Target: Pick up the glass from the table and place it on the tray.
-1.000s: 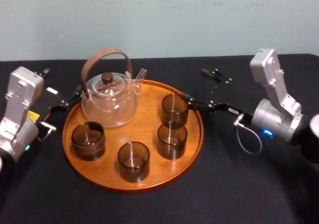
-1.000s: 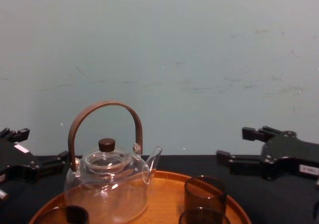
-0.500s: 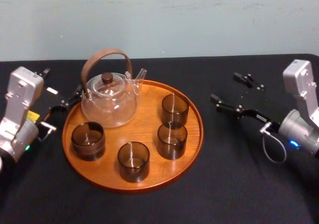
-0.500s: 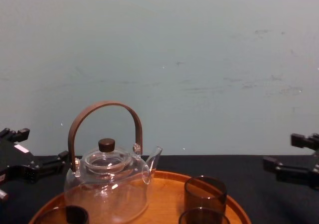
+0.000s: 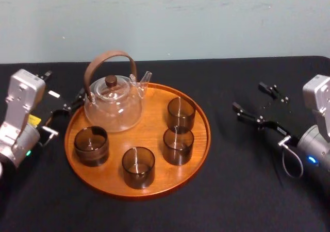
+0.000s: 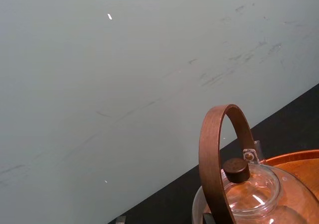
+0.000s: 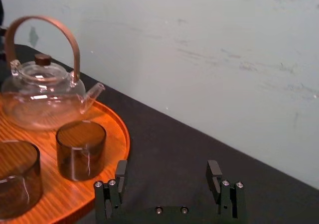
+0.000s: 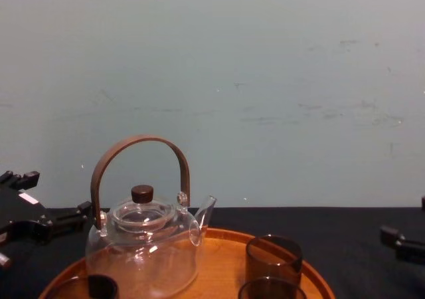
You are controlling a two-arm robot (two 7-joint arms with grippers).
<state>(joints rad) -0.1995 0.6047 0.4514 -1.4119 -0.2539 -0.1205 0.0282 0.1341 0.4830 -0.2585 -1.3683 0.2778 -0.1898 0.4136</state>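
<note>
In the head view a matte black tabletop (image 5: 247,191) runs back to a pale blue-green wall (image 5: 206,20). The round wooden tray (image 5: 154,126) lies between the two sets of jaws. The left jaws, on the left arm (image 5: 18,118), are spread apart with nothing in them. They sit just beside the tray's rim, close to the clear teapot (image 5: 113,105). The right jaws, on the right arm (image 5: 317,139), are also spread and hold nothing. They are over bare tabletop, well apart from the tray.

Four dark glasses stand upright on the tray. One glass (image 5: 180,113) is nearest the right jaws, with a second glass (image 5: 178,145) just beside it. A third glass (image 5: 138,166) follows, and a fourth glass (image 5: 91,145) is nearest the left jaws. Whether any of them holds liquid cannot be told.

In the left wrist view the wall (image 6: 124,84) rises behind the tabletop (image 6: 279,129). Ahead of the left jaws the teapot's brown arched handle (image 6: 212,149) and dark lid knob (image 6: 235,169) stand over the tray (image 6: 299,159).

In the right wrist view the fingers (image 7: 121,170) stand wide apart with only tabletop (image 7: 169,149) between them. Beyond one finger the tray (image 7: 119,132) carries two glasses, the nearer (image 7: 81,149) by the rim, and the teapot (image 7: 42,97) farther off.

In the chest view the teapot (image 8: 143,246) and a glass (image 8: 273,259) sit on the tray (image 8: 222,249) before the wall (image 8: 265,80). The left jaws flank the tray near the teapot, and the right jaws are well clear of it.
</note>
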